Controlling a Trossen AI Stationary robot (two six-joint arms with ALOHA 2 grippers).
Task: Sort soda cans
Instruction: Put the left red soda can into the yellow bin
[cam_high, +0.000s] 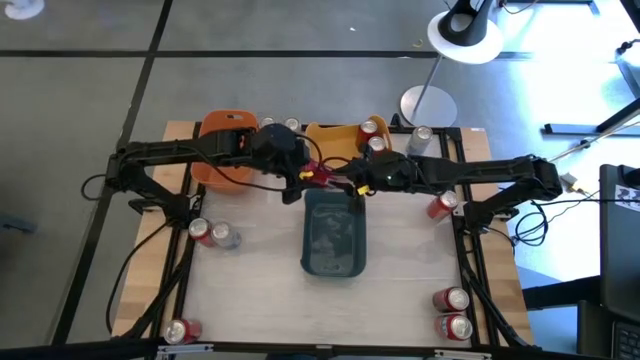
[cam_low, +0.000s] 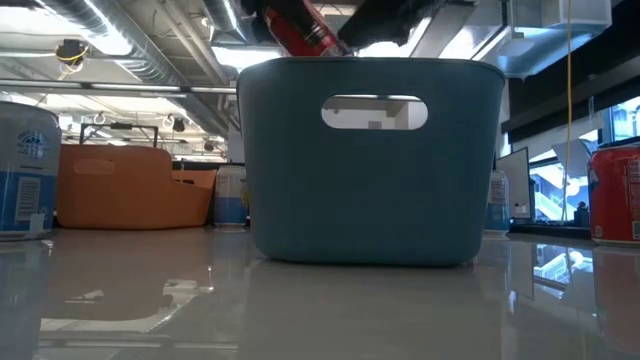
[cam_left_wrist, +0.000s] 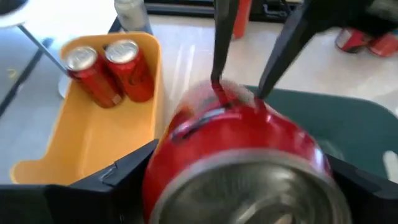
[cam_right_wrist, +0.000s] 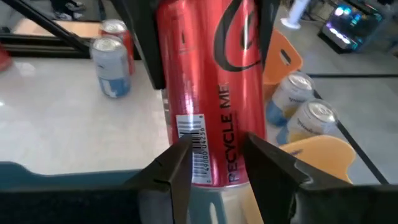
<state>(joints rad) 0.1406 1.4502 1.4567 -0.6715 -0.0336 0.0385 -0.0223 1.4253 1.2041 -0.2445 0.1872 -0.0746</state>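
Observation:
A red soda can (cam_high: 320, 176) hangs over the far end of the blue-grey bin (cam_high: 335, 250), with my left gripper (cam_high: 308, 173) shut on it. In the low view the can (cam_low: 300, 30) shows tilted above the bin's rim (cam_low: 370, 65). My right gripper (cam_high: 352, 186) comes from the right. It is open a little, its fingertips (cam_right_wrist: 184, 155) just before the can's end (cam_right_wrist: 214, 168) that faces it. Two red cans (cam_left_wrist: 106, 68) stand in the yellow bin (cam_high: 335, 135). Two silver cans (cam_right_wrist: 305, 118) are by the orange bin (cam_high: 222, 150). My left gripper pinches the can's round body (cam_left_wrist: 186, 143) between its two fingers (cam_left_wrist: 118, 177), one on each side. The fingers slant down from the table's left and lie along the can. The can is lifted clear over the bin, one silver end (cam_left_wrist: 261, 193) toward the wrist. I cannot tell whether my right gripper touches the can.
Loose cans stand on the table: a red (cam_high: 200, 230) and a silver one (cam_high: 226, 237) at the left, a red one (cam_high: 180, 330) at the near left, red ones at the right (cam_high: 442, 205) and near right (cam_high: 452, 312), a silver one (cam_high: 420, 138) at the far right.

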